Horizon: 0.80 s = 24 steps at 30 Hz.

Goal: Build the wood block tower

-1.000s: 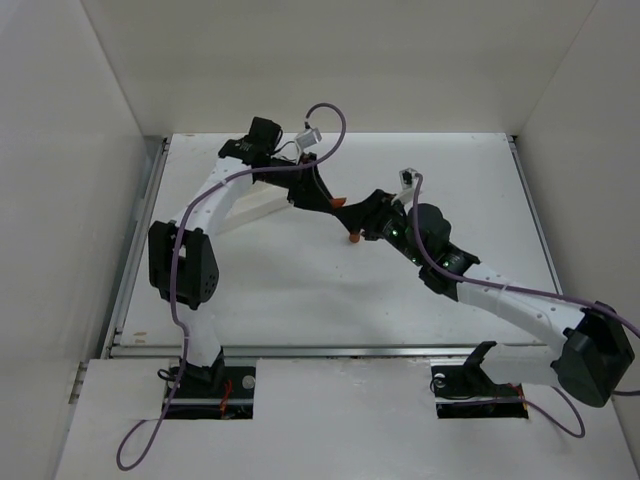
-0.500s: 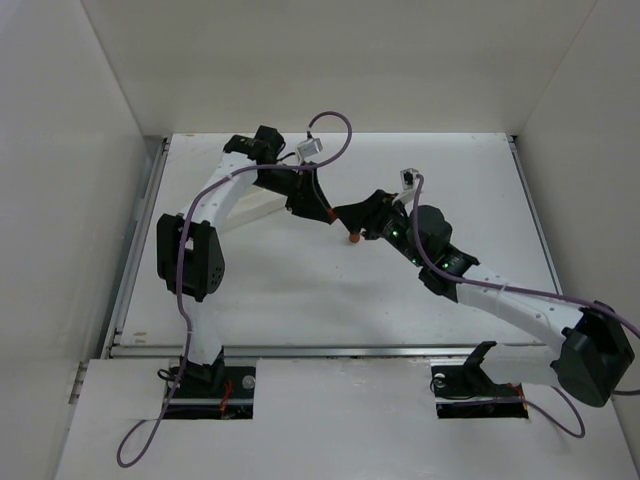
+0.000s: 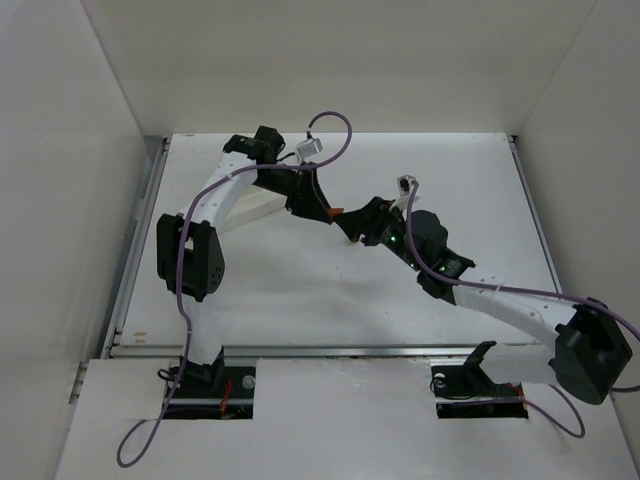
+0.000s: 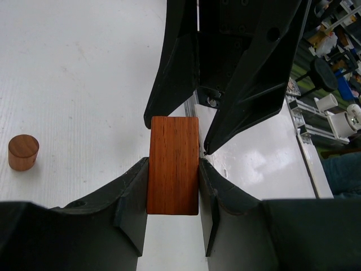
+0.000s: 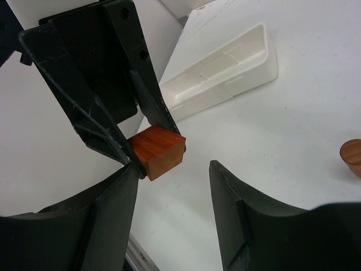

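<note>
Left pincer: your left pincer [image 4: 172, 169] is clamped on the block [image 4: 173, 152]. The jaws are only as far apart as the block is wide, one finger [image 4: 132, 192] pressed on each long side.

Block: it's a rectangular reddish-brown piece with the grain running lengthwise. It sits right between the left pincer's tips, and its far end pokes out past them. From the right wrist camera it looks to be held up off the table [image 5: 293, 124]. From above it's just the little orange speck [image 3: 337, 211] where your two arms meet, mid-table.

Right pincer: your right pincer [image 5: 175, 169] is spread wide and has nothing in its grip. It faces the left one nose to nose, with the block's free end just inside its opening. One finger [image 5: 113, 209] has its tip right at the block's lower corner, and you can't tell if it's actually touching. The other finger is well apart from the block.

Round block: a short wooden cylinder [image 4: 23, 152] stands on its flat end on the table. It's off to the side of the left pincer, well apart from it, and neither pincer touches it.

Tray: further out, past the left pincer as seen from your right wrist, there's a long white tray [image 5: 248, 56]. It lies open side up on the table.
</note>
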Available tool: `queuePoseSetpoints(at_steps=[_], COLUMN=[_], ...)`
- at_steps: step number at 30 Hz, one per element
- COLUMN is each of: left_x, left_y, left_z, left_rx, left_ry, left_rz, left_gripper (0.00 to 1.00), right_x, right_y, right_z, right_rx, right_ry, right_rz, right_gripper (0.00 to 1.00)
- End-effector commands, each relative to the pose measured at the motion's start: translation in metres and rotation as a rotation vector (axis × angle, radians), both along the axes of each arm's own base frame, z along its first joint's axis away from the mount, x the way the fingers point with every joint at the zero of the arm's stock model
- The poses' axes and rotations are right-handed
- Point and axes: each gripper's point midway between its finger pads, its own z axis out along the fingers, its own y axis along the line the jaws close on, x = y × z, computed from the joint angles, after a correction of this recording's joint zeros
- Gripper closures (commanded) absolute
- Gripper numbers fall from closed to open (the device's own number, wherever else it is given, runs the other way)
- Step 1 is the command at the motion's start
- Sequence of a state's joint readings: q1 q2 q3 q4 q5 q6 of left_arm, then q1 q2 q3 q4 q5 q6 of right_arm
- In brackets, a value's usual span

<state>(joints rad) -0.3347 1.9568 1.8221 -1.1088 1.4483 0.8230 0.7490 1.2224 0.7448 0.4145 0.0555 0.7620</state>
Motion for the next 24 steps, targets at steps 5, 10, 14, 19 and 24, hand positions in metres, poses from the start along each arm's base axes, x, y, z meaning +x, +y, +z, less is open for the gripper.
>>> queuePoseSetpoints(at_steps=[5,10,14,19,24], left_x=[-0.016,-0.021,-0.026,-0.025,-0.029], left_y=[-0.004,-0.006,-0.005,-0.007,-0.005], left_z=[0.041,0.038,0.039,0.057,0.072], left_rx=[-0.154,-0.143,-0.162,-0.226,-0.247], left_ry=[-0.028,-0.024,0.004,0.044,0.045], left_rz=[-0.041,-0.048,-0.052,-0.076,-0.091], left_gripper=[1.00,1.00,1.00,1.00,1.00], right_x=[0.004,0.006,0.007,0.000,-0.008], right_y=[0.019,0.013,0.011,0.022,0.011], right_z=[0.019,0.028,0.038,0.039,0.044], right_rx=[0.029,0.059,0.071,0.107,0.177], right_ry=[-0.077,-0.113,-0.153,-0.198,-0.217], right_rz=[0.069,0.037,0.027,0.102,0.079], right_gripper=[0.44,0.44,0.44,0.44,0.44])
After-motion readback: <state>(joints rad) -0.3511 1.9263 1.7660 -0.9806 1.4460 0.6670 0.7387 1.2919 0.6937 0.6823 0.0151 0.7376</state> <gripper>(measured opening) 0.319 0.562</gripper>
